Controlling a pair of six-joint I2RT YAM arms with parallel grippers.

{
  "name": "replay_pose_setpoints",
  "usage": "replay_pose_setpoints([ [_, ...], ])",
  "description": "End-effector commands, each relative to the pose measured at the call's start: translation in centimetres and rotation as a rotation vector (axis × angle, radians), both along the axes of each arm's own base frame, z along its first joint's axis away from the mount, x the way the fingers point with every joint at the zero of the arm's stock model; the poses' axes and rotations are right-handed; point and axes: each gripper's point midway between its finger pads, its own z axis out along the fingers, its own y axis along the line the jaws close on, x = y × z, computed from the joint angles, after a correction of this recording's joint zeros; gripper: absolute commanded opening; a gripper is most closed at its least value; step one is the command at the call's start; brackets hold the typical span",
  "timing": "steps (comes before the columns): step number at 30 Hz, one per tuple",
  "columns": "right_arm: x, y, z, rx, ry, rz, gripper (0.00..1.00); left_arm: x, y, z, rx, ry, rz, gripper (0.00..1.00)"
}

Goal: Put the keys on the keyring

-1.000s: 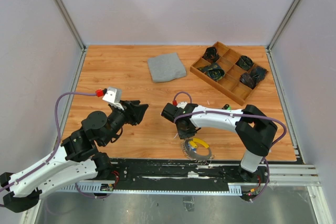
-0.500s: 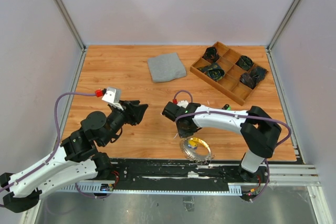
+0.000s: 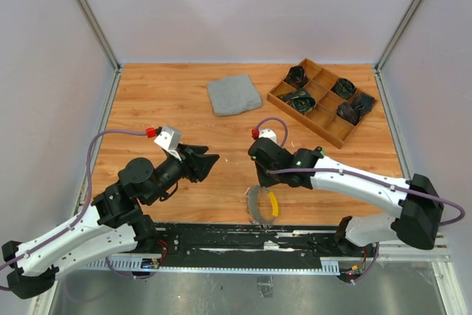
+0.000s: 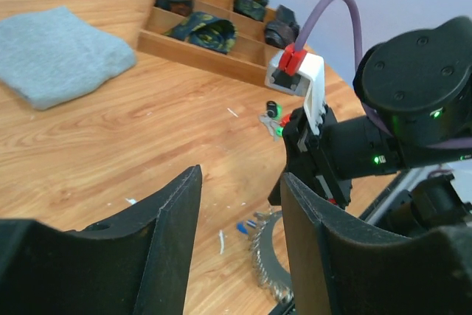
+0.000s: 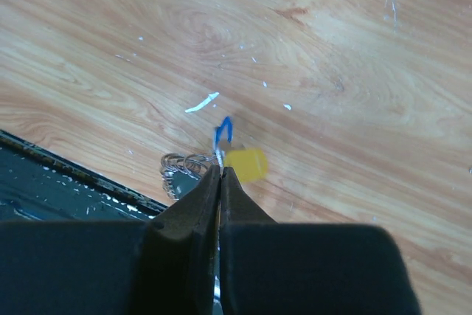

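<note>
R gripper (image 5: 220, 172): fingers pressed together, pinching the thin silvery jagged metal keyring (image 3: 252, 204). We see the keyring tipped up on edge, well nearward & slightly right of the folded grey cloth (image 3: 234, 95). Small yellow-headed key (image 3: 273, 203) & blue-headed key (image 5: 223, 130) hang on the keyring. L gripper (image 3: 206, 161): jaws apart, hovering over the wood, nearward & a bit left of the cloth.

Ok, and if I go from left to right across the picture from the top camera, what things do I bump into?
left gripper → grey cloth → yellow key → wooden tray
</note>
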Motion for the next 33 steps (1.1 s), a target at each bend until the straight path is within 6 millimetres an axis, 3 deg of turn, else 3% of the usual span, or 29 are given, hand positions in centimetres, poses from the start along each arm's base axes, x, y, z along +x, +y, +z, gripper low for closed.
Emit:
replay_pose_setpoints([
  [1,0.9,0.7,2.9,0.123,-0.16,0.105,0.01,-1.2,-2.0,2.0,-0.047,-0.086,-0.135,0.53],
  [16,1.3,-0.4,16.3,0.335,-0.67,0.375,0.01,-2.0,-4.6,5.5,-0.014,-0.234,-0.274,0.59],
  [24,-0.8,-2.1,23.9,0.406,-0.841,0.492,0.0,-2.7,-6.3,8.1,0.033,-0.342,-0.376,0.51],
  [28,-1.7,-2.6,26.4,0.433,-0.888,0.533,0.0,-3.9,-7.5,9.6,0.017,-0.394,-0.465,0.48],
  [33,-2.9,-2.4,28.3,0.463,-0.922,0.611,0.01,-5.3,-8.9,10.8,-0.008,-0.442,-0.572,0.46],
])
